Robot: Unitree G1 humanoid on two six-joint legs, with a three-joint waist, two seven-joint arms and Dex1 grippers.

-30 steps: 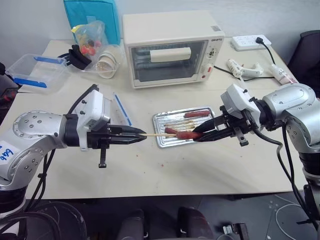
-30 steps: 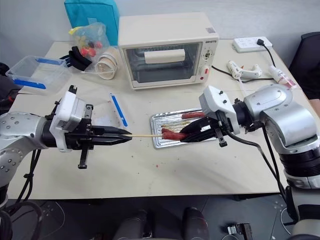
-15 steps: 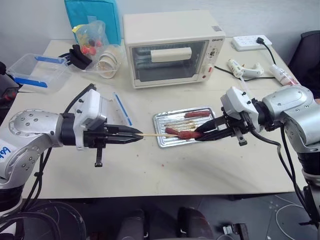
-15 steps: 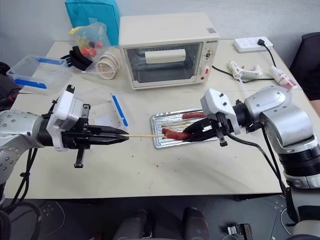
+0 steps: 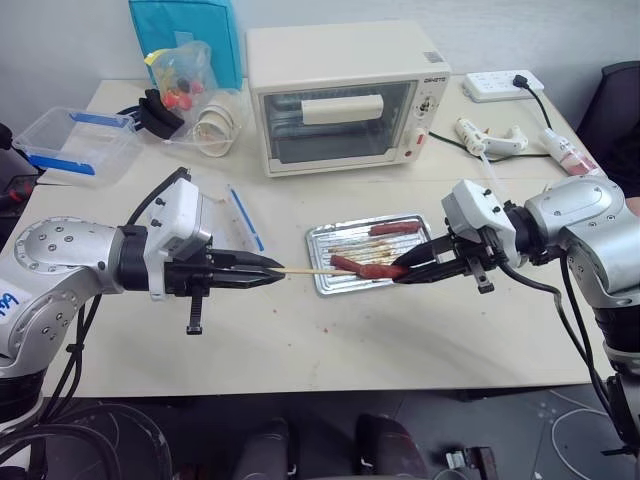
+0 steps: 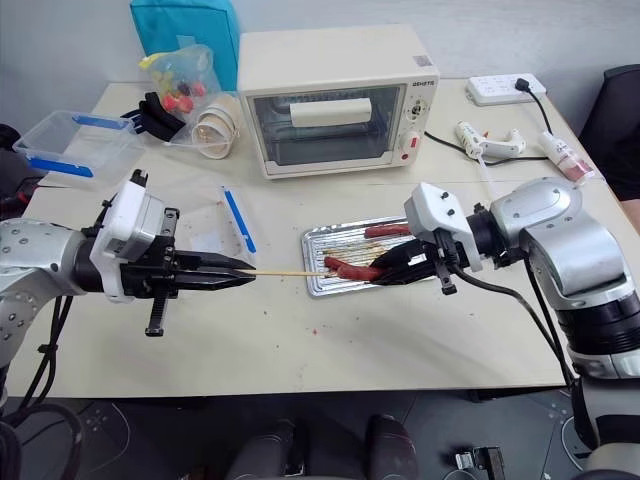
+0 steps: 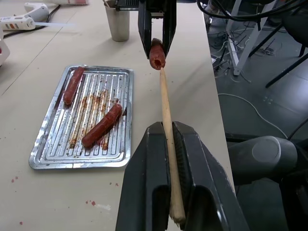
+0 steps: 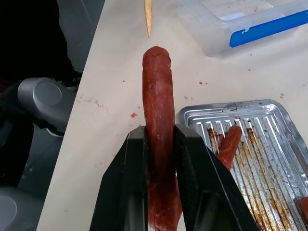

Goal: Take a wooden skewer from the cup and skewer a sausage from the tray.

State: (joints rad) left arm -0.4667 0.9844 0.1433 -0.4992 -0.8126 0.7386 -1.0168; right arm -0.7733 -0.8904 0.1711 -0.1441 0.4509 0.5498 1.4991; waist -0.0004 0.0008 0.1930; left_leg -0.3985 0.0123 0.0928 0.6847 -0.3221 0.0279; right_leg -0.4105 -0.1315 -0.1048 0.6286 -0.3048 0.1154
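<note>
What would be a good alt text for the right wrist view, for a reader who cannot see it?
The right gripper holds a reddish-brown sausage lengthwise between its two black fingers, above a beige table. The pointed tip of a wooden skewer faces the sausage's free end, a small gap away. A metal tray with another sausage lies beside.

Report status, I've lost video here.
Left end effector shut on skewer. Right end effector shut on sausage. Skewer tip just short of sausage end. Nothing between.
</note>
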